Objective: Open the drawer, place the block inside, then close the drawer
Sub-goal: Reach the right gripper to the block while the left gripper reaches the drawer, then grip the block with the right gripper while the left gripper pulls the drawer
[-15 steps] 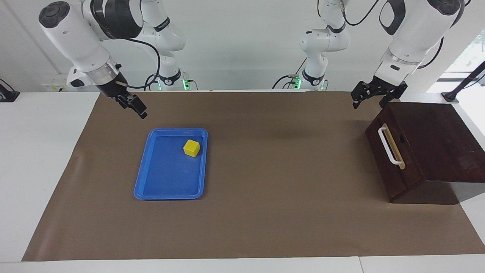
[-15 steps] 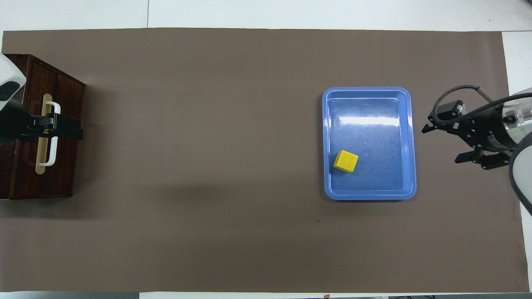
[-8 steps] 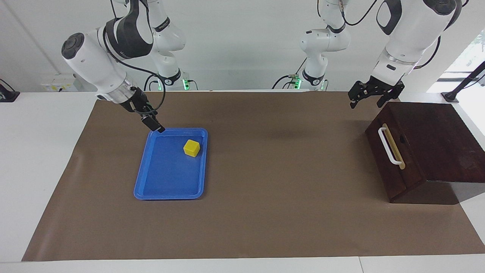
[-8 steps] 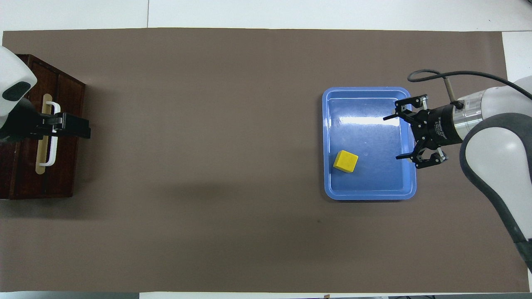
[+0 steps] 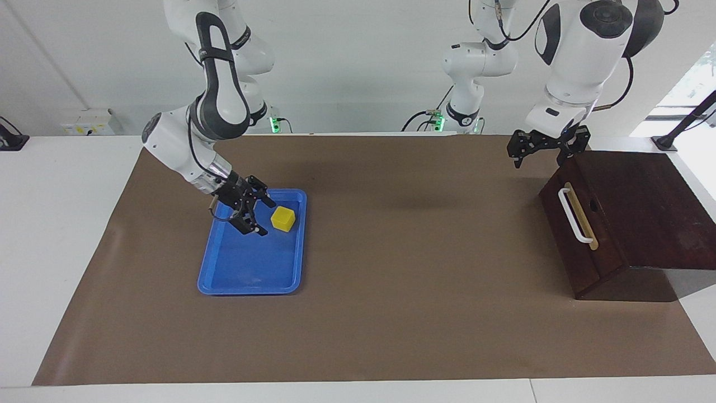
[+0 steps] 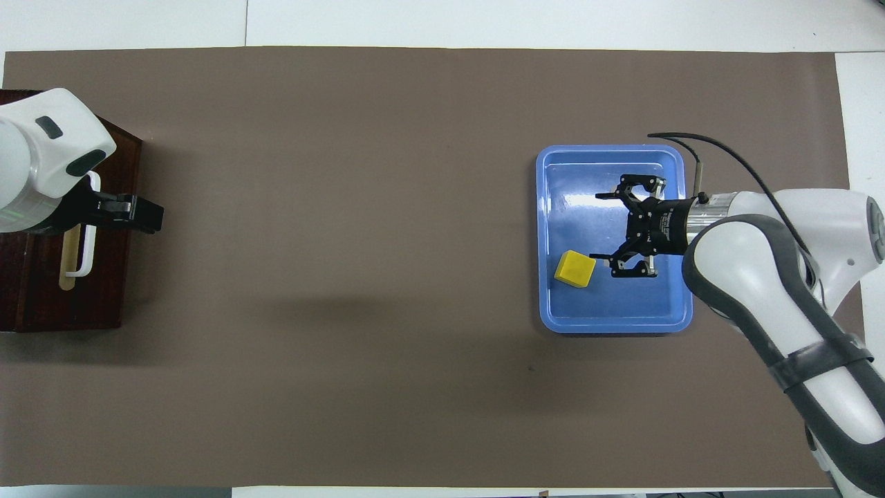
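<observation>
Right gripper (image 5: 263, 213) is hanging spread wide over the tray (image 5: 224, 277), lining up beside the block (image 5: 283, 218) lying in it. Left gripper (image 5: 537, 152) is hovering, spread, by the shut drawer (image 5: 582, 257), ready for the handle (image 5: 574, 215).

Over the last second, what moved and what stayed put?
The right gripper came from beside the blue tray in over it, fingers open, now low beside the block, not holding it. The left gripper drifted slightly off the drawer box toward the table's middle, open. Block, tray and closed drawer unmoved.
</observation>
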`<control>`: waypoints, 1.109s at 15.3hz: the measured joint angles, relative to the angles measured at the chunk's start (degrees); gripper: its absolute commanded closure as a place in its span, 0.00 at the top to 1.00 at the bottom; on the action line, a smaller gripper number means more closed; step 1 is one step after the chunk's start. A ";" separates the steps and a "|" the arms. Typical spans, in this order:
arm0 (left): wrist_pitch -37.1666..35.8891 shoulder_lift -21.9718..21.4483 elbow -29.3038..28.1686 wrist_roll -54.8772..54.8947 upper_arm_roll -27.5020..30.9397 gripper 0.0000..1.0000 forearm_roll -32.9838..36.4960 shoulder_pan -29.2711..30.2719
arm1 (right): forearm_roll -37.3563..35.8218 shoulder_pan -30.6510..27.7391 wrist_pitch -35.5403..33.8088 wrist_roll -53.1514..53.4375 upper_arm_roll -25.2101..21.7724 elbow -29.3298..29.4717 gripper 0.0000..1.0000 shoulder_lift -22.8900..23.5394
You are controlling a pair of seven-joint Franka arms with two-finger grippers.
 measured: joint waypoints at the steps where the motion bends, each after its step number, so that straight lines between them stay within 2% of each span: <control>1: 0.12 0.67 -0.03 0.01 -0.01 1.00 1.58 -0.35 | 0.65 0.16 -0.02 0.08 0.01 -0.89 1.00 -0.22; 6: 0.32 4.94 -0.81 -0.10 -0.08 1.00 11.45 -3.28 | 7.55 -0.30 -0.16 -1.75 -0.23 -6.03 1.00 -2.64; 8: 1.05 6.27 -1.94 -1.27 -0.08 1.00 13.43 -3.87 | 9.54 -0.31 -0.04 -3.07 -0.28 -8.19 1.00 -3.61; 13: 9.83 7.05 -10.33 -5.98 0.56 1.00 19.73 -3.56 | 16.84 -0.29 3.22 -11.83 -0.30 -14.45 1.00 -5.82; 17: 15.43 7.03 -13.10 -6.10 0.99 1.00 22.55 -0.71 | 18.62 -0.29 4.70 -12.88 -0.29 -15.42 1.00 -6.29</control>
